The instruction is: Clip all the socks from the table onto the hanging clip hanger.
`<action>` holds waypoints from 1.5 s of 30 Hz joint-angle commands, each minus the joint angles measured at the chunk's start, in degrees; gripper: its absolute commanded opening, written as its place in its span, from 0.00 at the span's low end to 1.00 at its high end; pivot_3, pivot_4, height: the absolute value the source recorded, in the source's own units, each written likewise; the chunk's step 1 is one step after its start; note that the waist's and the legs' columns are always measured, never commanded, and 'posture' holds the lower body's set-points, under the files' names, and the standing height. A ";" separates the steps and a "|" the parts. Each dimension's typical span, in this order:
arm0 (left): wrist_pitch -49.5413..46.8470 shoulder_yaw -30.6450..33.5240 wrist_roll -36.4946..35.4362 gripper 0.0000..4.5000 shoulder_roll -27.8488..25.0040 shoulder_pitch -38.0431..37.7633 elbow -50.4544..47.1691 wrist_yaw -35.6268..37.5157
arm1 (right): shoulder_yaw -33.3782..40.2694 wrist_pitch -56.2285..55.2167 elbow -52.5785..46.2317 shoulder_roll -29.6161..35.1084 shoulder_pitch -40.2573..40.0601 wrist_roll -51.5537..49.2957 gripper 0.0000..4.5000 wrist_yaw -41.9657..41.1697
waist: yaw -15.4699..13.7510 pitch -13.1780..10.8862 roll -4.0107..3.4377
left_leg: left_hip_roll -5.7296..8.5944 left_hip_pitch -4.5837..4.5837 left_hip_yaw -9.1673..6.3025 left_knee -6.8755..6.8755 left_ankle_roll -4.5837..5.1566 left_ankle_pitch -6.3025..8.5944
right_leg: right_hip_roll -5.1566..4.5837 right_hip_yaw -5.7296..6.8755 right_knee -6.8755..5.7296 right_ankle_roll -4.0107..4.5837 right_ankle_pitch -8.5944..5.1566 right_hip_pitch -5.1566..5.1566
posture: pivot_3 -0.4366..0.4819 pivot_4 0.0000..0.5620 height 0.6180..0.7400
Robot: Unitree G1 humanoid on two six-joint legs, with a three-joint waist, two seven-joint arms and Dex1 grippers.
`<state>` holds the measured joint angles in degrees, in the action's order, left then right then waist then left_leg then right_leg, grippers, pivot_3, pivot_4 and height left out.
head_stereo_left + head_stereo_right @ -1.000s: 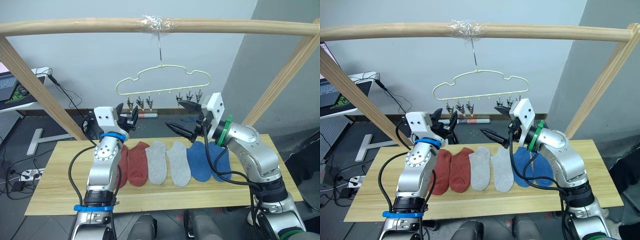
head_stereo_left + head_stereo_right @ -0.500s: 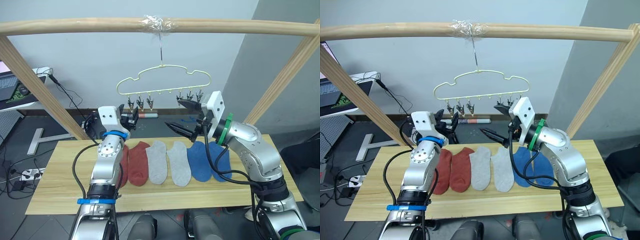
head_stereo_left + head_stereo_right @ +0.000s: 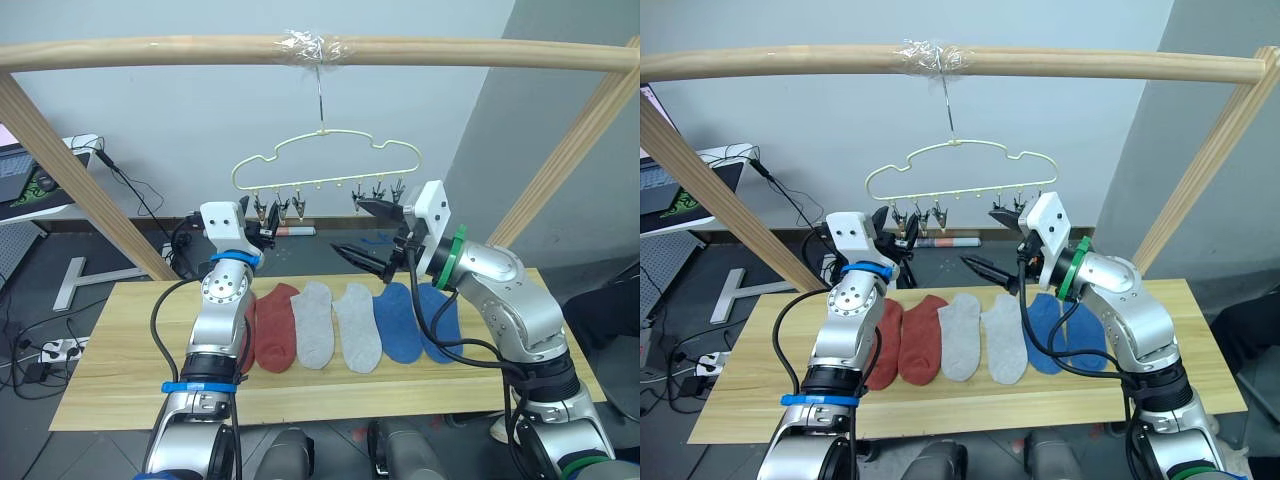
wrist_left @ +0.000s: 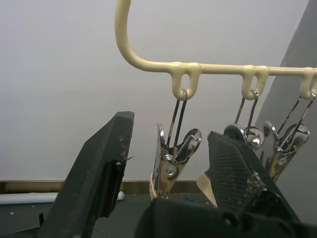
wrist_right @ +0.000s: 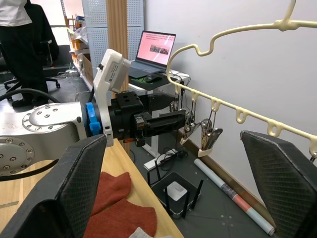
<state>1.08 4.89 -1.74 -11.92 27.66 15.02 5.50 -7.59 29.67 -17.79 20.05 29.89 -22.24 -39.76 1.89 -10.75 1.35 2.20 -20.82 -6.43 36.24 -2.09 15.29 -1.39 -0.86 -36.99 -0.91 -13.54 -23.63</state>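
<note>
Left gripper (image 4: 166,163) had crept up to the clip hanger (image 3: 325,160) since a second back, jaws wide, straddling the end clip (image 4: 171,166) hanging upright between them. Right gripper (image 3: 368,235) gaped empty nearby; socks (image 3: 345,325) lay on the table (image 3: 110,360) below.

Pale wood table (image 3: 120,370) carries six socks (image 3: 345,325) flat in tight side-by-side row: two rust-red at robot's left, two grey middle, two blue right.

end clip (image 4: 171,161) between left hand (image 4: 168,166) fingers
</note>
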 commanded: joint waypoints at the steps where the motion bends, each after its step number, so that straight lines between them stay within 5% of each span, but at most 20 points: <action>1: 0.68 0.24 0.17 0.61 0.03 -0.34 -3.60 -0.37 | 1.46 -0.03 -2.44 -0.03 1.04 -1.62 1.00 0.16 | -0.02 0.00 0.00 | 0.00 0.00 0.00 0.00 0.00 0.00 | 0.00 0.00 0.00 0.00 0.00 0.00 | 0.39 0.33 1.00; 15: 0.57 0.41 -0.91 0.61 0.26 0.21 -3.55 0.73 | 1.40 -0.40 -2.02 0.09 1.08 -1.90 1.00 0.63 | -0.01 0.00 0.00 | 0.00 0.00 0.01 0.00 0.00 0.00 | 0.00 0.01 0.00 -0.01 0.00 0.00 | 0.40 0.34 1.00; 26: -0.12 0.49 -2.05 0.02 0.54 0.05 -4.25 1.52 | 1.36 -0.31 -2.40 0.16 0.83 -2.09 1.00 1.11 | -0.01 0.00 0.00 | 0.00 0.00 0.00 0.00 0.00 0.00 | 0.00 0.01 0.00 -0.01 0.00 0.00 | 0.39 0.34 1.00; 37: -1.96 0.72 -3.01 0.00 0.34 0.04 -4.69 2.06 | 0.68 -0.13 -2.29 0.35 -0.49 -1.20 1.00 1.98 | -0.01 0.00 0.00 | 0.00 0.00 0.01 0.00 0.00 0.00 | 0.00 0.01 -0.01 -0.01 0.00 0.00 | 0.39 0.34 1.00; 45: -8.34 3.49 -10.82 0.00 0.76 -1.26 -7.88 6.22 | -2.07 -2.47 3.85 4.66 -9.79 11.46 1.00 8.97 | -0.07 0.00 0.01 | 0.02 -0.01 0.03 0.00 0.00 0.00 | -0.01 -0.02 0.00 -0.02 0.00 0.00 | 0.41 0.34 1.00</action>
<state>-6.16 7.32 -10.90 -11.08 26.51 9.40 10.96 -10.37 29.02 -13.66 24.44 20.35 -12.51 -32.27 1.81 -10.75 1.36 2.22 -20.83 -6.40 36.25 -2.10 15.29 -1.40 -0.89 -37.00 -0.92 -13.55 -23.63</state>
